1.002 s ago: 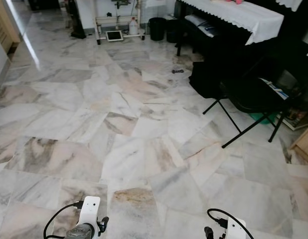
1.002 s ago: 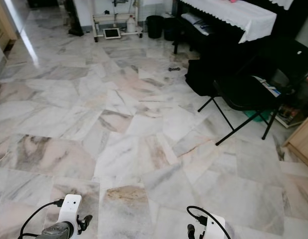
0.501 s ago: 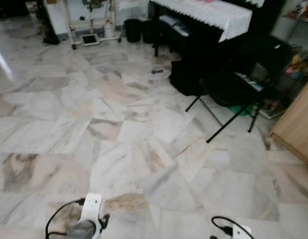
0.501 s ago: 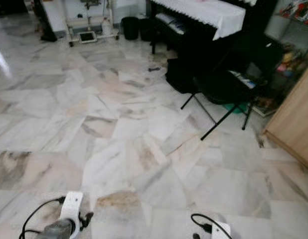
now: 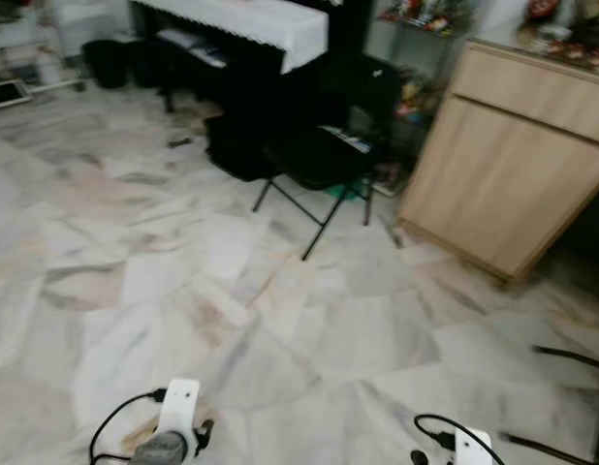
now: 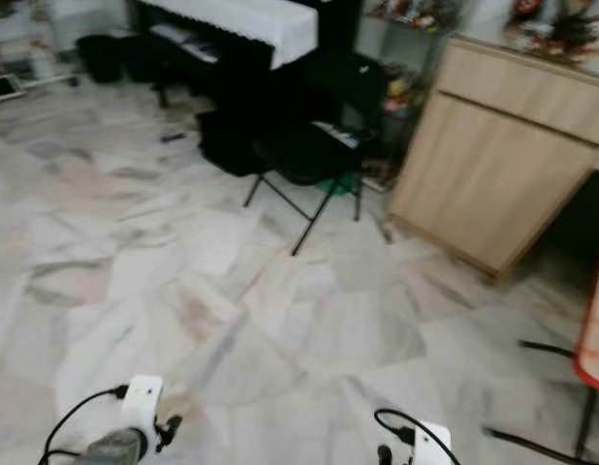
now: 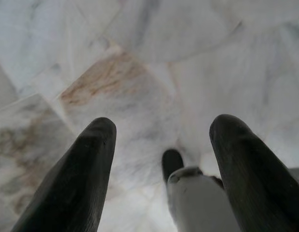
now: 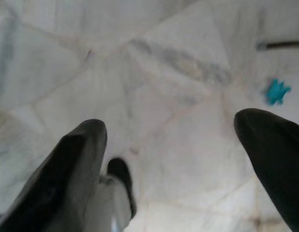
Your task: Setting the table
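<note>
Room: a living space with a pale marble floor [image 5: 280, 329] veined in grey and brown; the head views are blurred.
Far side: a black piano [image 5: 280, 58] under a white lace cloth [image 5: 251, 17], ahead and, across the view, between the two claws.
Chair: a black folding chair [image 5: 324, 160] stands just in front of the piano, well ahead of the claws.
Cabinet: a light wooden cabinet [image 5: 503, 165] stands ahead and to the right, well apart from the right claw.
Table: an orange-red edge [image 6: 595, 325] on thin dark legs shows at the far right, beyond the right claw; what it belongs to cannot be told for sure. No tableware can be made out.
Left gripper [image 7: 161, 140]: hangs low over the floor, its two black fingers [image 7: 82, 174] spread apart with nothing between them; the robot's foot shows below.
Right gripper [image 8: 188, 145]: also hangs low over the floor, fingers [image 8: 273, 154] spread wide and empty.
Floor bit: a small turquoise scrap [image 8: 276, 91] lies on the marble near the right claw.
</note>
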{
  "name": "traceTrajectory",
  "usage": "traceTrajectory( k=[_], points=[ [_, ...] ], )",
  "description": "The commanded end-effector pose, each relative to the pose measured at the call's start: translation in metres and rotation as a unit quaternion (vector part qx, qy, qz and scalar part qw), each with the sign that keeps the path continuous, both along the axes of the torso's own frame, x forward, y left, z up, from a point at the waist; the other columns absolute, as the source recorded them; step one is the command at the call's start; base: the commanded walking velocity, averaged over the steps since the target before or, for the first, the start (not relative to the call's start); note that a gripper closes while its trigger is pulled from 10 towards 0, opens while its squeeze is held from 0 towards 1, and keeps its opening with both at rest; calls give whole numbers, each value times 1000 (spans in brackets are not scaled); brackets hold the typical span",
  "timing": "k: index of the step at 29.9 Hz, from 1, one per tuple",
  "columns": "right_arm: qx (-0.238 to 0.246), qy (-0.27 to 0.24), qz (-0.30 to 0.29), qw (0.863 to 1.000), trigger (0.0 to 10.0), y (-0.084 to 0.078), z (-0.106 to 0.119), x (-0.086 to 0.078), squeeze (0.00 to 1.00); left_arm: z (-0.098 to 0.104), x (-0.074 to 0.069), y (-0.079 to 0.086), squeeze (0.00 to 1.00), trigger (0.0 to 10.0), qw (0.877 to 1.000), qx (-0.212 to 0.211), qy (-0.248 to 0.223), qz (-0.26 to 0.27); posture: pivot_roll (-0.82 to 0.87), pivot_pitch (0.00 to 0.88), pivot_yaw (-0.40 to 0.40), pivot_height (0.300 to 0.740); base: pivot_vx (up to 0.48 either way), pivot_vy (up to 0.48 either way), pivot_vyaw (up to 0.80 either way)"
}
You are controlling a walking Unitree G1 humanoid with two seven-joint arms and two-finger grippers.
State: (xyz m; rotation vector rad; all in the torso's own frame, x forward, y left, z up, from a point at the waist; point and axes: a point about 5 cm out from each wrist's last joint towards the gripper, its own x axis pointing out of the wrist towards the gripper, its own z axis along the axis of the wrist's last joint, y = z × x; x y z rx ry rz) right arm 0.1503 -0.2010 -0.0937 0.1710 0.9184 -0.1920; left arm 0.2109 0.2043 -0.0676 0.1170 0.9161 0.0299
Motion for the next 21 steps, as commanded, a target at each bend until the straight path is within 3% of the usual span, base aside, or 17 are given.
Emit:
traceTrajectory(
  k=[1,12,21],
  points=[
    [-2,13,-1,1000,10000,-1,-3,-6,0,0,0,-1,0,10000,1000,-2,5,1,53,0,-24,740,0,0,-781],
    [6,10,6,1000,10000,20,-2,4,0,-1,-1,0,0,10000,1000,0,7,0,51,0,-19,740,0,0,-781],
    [10,9,10,1000,10000,31,-3,2,0,-1,-1,-2,0,10000,1000,-1,8,-4,46,0,-20,740,0,0,-781]
  ],
)
